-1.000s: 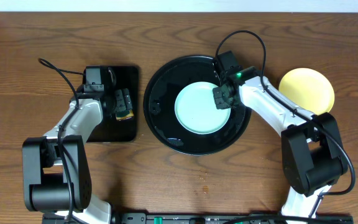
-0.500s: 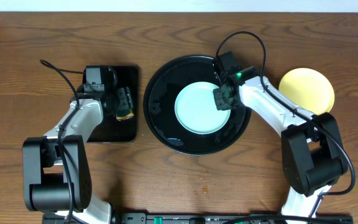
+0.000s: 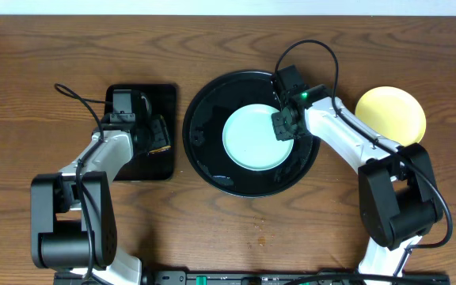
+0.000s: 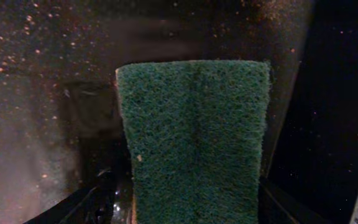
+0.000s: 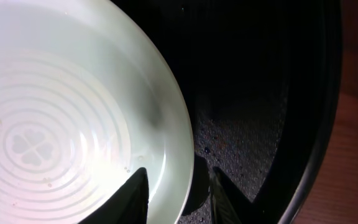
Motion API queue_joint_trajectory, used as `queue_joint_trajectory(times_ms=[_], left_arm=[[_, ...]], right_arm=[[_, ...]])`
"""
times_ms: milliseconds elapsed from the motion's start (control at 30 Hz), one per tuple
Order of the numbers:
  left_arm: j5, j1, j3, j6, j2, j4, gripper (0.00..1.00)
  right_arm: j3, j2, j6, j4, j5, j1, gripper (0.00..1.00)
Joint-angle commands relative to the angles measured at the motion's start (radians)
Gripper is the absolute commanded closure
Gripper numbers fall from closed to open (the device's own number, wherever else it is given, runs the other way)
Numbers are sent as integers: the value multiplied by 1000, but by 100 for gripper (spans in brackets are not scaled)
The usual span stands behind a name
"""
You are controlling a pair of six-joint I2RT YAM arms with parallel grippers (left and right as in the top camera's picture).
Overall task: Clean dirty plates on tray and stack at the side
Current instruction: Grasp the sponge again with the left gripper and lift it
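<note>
One pale mint-blue plate lies in the large round black tray; it fills the left of the right wrist view. My right gripper is at the plate's right rim, one finger on top of the plate and one outside the rim, opening. A pale yellow plate lies on the wooden tabletop right of the tray. A second mint plate does not show. My left gripper is over the small rectangular tray, closing on a green scouring sponge.
The small rectangular black tray sits left of the round tray. The round tray's floor is wet and speckled. Brown wood tabletop surrounds both trays.
My left gripper has shifted slightly toward the near right over the rectangular tray, covering the sponge. The right arm and the plates have not moved.
</note>
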Motion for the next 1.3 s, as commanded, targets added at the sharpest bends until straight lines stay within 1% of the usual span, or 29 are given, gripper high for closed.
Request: queue_joint_trajectory(times_ms=[0,67,167,233,333,433,500,533,600,633,767,833,1033,1100,1167,1200,1267], left_arm=[[-20,-2,-14,-10,21,-5,32],[-20,-2,-14,-10,21,-5,32],[-20,-2,-14,-10,21,3,34],[-19,-2,-14,-10,21,6,44],[-19,-2,-14,-10,21,6,54],[-19,-2,-14,-10,21,10,55],[-20,-2,-14,-10,21,22,55],[-20,-2,-14,-10,21,32,57],[-21,-1,-14,-5,19,59,72],[-21,-1,-14,0,16,78,74],[-97,1,12,3,-29,100,75],[-119,1,16,2,-67,101,75],[-118,-1,15,2,-196,78,75],[-117,-2,15,2,-230,76,75],[-117,-2,15,2,-256,69,75],[-117,-2,15,2,-267,64,75],[-117,-2,15,2,-280,54,75]], right_arm=[[-3,7,-2,-5,-19,8,67],[-3,7,-16,16,-73,7,62],[-2,7,-39,42,-160,5,60],[-3,7,-37,38,-153,3,59],[-3,7,-13,21,-100,-1,57],[-3,8,-13,17,-56,-1,54],[-3,9,-13,17,-39,-1,54],[-3,9,-13,17,-38,-3,55],[-3,9,-13,17,-39,-5,57],[-3,9,-13,17,-39,-7,58],[-3,9,-13,6,-39,-21,57],[-3,9,-13,-7,-40,-32,55],[-3,9,-13,-16,-90,-63,53],[-3,9,-13,-10,-120,-69,49],[-3,9,-13,-8,-124,-71,39],[-3,9,-13,-8,-125,-72,37],[-3,9,-13,-6,-125,-72,37]])
